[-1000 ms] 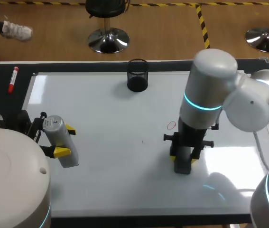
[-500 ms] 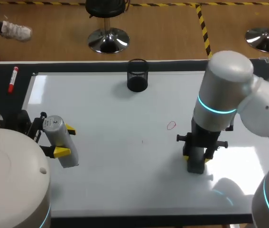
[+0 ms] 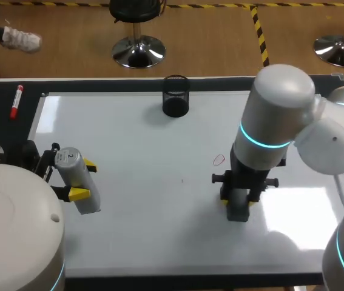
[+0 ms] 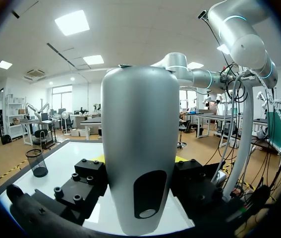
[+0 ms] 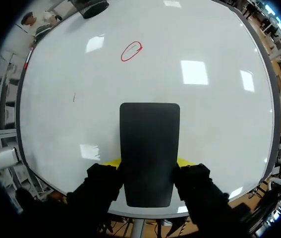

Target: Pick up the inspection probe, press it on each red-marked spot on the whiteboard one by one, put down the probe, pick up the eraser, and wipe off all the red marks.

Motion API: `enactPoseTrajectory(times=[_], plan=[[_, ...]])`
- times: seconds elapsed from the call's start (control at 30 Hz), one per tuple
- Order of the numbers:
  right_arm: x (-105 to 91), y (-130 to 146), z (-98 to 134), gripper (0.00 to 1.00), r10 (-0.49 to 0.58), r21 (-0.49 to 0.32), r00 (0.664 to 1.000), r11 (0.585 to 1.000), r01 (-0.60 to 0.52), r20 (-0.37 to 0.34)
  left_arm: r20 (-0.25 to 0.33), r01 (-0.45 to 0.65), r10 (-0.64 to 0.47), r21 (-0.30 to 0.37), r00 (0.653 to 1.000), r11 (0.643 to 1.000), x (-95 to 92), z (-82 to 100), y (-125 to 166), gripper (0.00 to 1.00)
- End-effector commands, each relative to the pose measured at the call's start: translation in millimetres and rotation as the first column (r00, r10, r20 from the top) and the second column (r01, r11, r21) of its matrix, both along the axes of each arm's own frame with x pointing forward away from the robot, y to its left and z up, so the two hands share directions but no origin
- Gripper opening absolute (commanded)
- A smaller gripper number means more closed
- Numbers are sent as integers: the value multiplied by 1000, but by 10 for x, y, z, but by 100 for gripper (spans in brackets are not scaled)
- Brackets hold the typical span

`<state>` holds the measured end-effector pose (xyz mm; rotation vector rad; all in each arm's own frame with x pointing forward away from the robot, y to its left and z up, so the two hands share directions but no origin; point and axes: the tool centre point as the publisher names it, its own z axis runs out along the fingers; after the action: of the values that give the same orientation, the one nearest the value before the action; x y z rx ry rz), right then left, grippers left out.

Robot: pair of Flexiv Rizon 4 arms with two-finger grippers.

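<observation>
A: Right gripper (image 5: 149,166)?
B: Clamped on the eraser (image 5: 149,144), yellow tips against both long sides. Flat matte black slab with rounded corners, jutting ahead of the fingers over the glossy whiteboard (image 5: 219,124). Cannot tell whether touching the board.
A: Red mark (image 5: 131,51)?
B: Thin hand-drawn oval, ahead of the eraser's front edge and clear of it.
A: Left gripper (image 3: 84,179)?
B: Closed around the inspection probe (image 4: 140,148). Smooth grey cylinder, domed end, dark oval window low on its side. Held over the board's left edge, well apart from the mark.
A: Anything else?
B: Black mesh cup (image 3: 176,96) at the far edge. Red marker (image 3: 16,101) on the dark table (image 3: 2,121), beside the board.
</observation>
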<state>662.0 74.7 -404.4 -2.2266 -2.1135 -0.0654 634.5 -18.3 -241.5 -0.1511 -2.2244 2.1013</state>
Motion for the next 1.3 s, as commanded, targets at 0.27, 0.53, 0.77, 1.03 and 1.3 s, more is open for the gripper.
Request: enactPoseTrajectory(times=[0.27, 0.53, 0.77, 1.03, 1.3], plan=[[19, 559, -132, 0, 65, -5, 998, 998, -65, -17, 3, -2, 2, -1, 1000, 1000, -9, 5, -6, 0], [-15, 796, -171, 0, 110, 0, 994, 994, -110, -23, 3, -2, 2, -1, 1000, 1000, -9, 5, -6, 0], [4, 816, -264, 0, 125, 6, 992, 992, -125, -35, 3, -2, 2, -1, 1000, 1000, -9, 5, -6, 0], [0, 694, -289, 0, 122, 3, 992, 993, -122, -36, 3, -2, 2, -1, 1000, 1000, -9, 5, -6, 0], [-8, 452, -282, 0, 98, -4, 995, 995, -98, -29, 3, -2, 2, -1, 1000, 1000, -9, 5, -6, 0]])
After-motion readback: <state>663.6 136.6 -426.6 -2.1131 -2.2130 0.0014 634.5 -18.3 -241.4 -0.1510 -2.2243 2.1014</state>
